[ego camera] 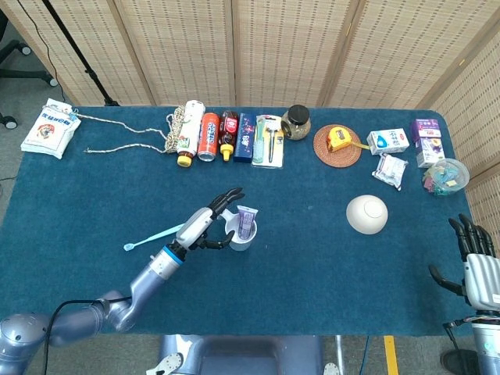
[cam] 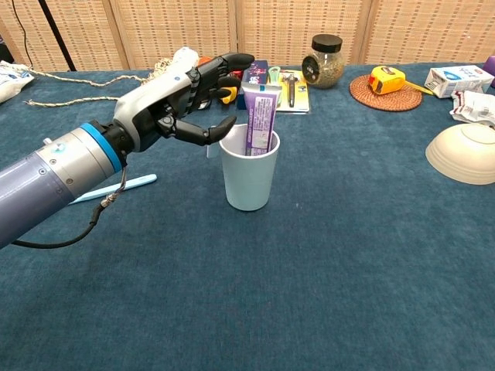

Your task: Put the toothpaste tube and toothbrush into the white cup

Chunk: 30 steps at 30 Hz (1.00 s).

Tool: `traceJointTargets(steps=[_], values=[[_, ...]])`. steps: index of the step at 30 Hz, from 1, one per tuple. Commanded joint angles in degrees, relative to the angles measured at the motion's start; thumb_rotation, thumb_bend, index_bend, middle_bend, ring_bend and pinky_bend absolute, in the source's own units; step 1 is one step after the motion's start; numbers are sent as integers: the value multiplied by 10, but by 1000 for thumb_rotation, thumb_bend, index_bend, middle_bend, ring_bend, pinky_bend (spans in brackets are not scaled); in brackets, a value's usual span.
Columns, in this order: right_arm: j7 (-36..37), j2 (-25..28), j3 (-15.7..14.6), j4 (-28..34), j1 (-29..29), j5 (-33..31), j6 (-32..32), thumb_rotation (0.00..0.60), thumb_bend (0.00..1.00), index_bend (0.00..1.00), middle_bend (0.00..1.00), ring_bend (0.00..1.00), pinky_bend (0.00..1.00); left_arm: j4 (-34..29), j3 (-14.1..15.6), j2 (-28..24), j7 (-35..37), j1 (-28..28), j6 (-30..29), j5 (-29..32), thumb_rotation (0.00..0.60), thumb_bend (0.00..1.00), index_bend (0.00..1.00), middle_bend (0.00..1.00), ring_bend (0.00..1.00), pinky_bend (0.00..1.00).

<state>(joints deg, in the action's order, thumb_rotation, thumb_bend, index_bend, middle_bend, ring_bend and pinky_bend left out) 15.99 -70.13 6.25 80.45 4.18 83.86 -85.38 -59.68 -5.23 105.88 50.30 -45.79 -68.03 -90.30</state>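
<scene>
Now the left hand (cam: 179, 99), fingers apart and empty, is hovering at the cup's (cam: 249, 179) nine o'clock (tube (cam: 260, 122) standing inside); brushing the rim risks tipping it.

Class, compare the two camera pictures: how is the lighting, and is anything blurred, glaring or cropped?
Head view: even, soft light, sharp across the table; the right robot hand is cut by the frame edge. Chest view: the toothpaste tube in the white cup is crisp, only faint shadows; the left robot hand is sharp, no glare.
</scene>
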Motion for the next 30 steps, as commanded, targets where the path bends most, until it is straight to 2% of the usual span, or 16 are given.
traceJointTargets(steps=[1, 15, 23, 25, 26, 30], values=[[-1, 0, 0, 0, 0, 1, -1, 600, 306, 0, 0, 0, 29, -8, 2, -7, 3, 3, -3, -3, 600, 483, 24, 0, 0, 0], [-3, 1, -1, 9, -2, 9, -12, 600, 307, 0, 0, 0, 29, -38, 17, -42, 5, 29, -32, -14, 600, 481, 17, 0, 0, 0], [-3, 3, -2, 15, -3, 14, -16, 600, 306, 0, 0, 0, 29, -63, 12, -74, -16, 55, -83, -20, 600, 481, 17, 0, 0, 0], [-1, 4, -2, 17, -4, 16, -18, 600, 306, 0, 0, 0, 29, -70, 15, -96, -45, 63, -91, -23, 600, 481, 36, 0, 0, 0], [-1, 5, -2, 18, -4, 16, -19, 600, 307, 0, 0, 0, 29, -73, 17, -105, -60, 65, -90, -23, 600, 481, 78, 0, 0, 0], [5, 7, -4, 22, -4, 20, -19, 600, 307, 0, 0, 0, 29, -128, 27, -193, -234, 82, -71, -13, 600, 481, 260, 0, 0, 0]])
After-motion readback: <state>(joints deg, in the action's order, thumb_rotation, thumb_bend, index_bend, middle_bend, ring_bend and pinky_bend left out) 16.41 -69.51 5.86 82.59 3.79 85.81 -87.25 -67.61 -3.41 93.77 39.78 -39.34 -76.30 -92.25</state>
